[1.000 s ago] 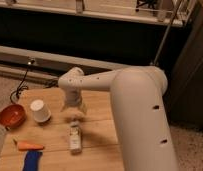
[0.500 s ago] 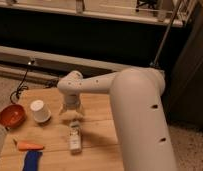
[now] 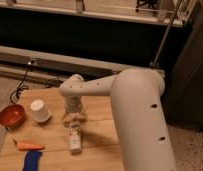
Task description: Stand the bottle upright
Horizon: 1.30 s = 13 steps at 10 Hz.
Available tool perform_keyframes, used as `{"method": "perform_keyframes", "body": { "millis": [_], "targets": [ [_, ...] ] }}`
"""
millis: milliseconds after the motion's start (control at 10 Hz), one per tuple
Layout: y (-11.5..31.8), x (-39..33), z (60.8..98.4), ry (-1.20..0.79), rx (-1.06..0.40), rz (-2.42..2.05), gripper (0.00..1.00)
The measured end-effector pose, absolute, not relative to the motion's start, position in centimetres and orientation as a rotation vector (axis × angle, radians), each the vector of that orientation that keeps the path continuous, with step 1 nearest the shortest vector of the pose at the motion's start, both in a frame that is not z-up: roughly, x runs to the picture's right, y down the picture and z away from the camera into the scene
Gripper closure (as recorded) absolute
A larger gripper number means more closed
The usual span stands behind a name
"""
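Lowered a little since the earlier frames, the gripper (image 3: 75, 118) is now seen close above the far end of the bottle (image 3: 75, 139), near the middle of the wooden desk (image 3: 102, 145). Its fingers (image 3: 68, 119) are spread apart and nothing is grasped between them; whether they touch the bottle cannot be told. The bottle is left lying on its side on the desk, its length running away from the camera, directly beneath the gripper in the picture. The white arm (image 3: 135, 105) is bent in from the right, with its wrist pointed down over the bottle. A white paper cup (image 3: 40, 111) is stood to the left of the gripper, and a red bowl (image 3: 11, 116) is set further left at the desk's edge. An orange carrot (image 3: 29, 146) is laid left of the bottle, with a blue object (image 3: 31, 161) just in front of it.
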State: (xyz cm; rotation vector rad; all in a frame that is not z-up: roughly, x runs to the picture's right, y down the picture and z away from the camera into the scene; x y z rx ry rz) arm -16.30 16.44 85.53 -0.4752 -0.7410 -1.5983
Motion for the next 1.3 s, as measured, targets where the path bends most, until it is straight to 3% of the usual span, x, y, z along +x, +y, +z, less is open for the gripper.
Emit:
{"method": "perform_keyframes", "body": {
  "millis": [100, 400, 1300],
  "targets": [
    [16.5, -16.3, 85.8, -0.736, -0.486, -1.595, 0.23],
    [16.0, -16.4, 86.5, -0.724, -0.502, -1.563, 0.47],
    [14.2, -16.5, 85.7, -0.714, -0.525, -1.545, 0.48]
  ]
}}
